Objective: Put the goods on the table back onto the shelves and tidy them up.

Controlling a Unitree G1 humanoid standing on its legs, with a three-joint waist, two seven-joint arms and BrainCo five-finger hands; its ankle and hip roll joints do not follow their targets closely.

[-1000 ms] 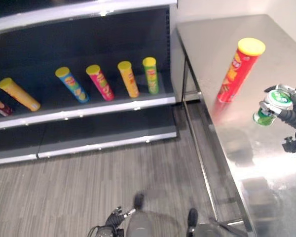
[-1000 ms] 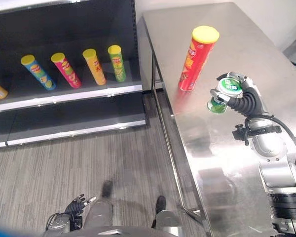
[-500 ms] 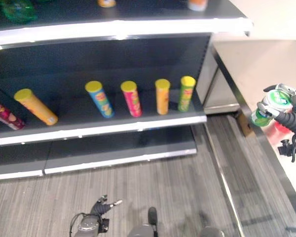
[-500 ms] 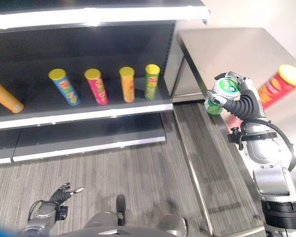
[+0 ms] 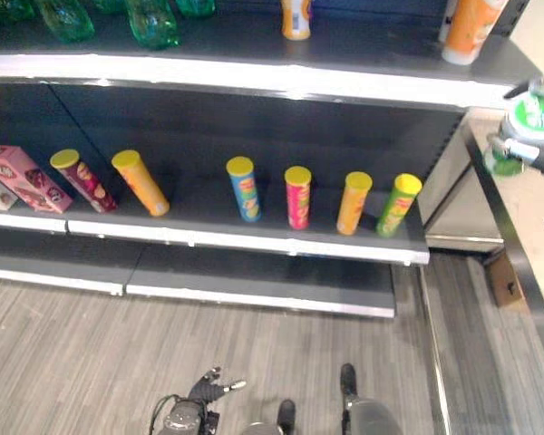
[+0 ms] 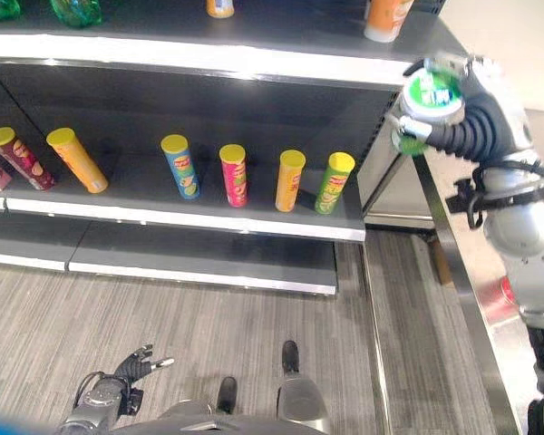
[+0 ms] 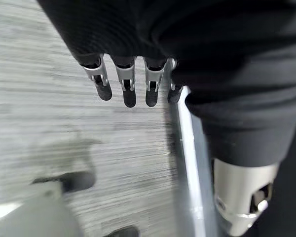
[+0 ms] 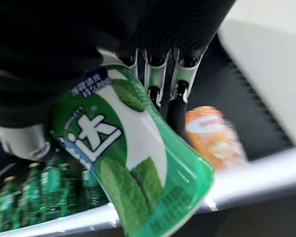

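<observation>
Down at 7 o'clock the left hand (image 6: 134, 364) is hanging over the grey floor, fingers loosely spread. Up at 2 o'clock the right hand (image 6: 476, 127) is gripping a green-and-white round tub (image 6: 428, 98), curled around it beside the dark metal shelf (image 6: 254, 62).

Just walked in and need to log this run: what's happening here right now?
The robot is restocking shelves. Its right hand is curled round a small green and white tub, held up by the right end of the dark top shelf, near an orange bottle. The tub is not yet on a shelf. Tall chip cans stand in a row on the shelf below. The left hand hangs low over the floor, fingers relaxed and empty.
</observation>
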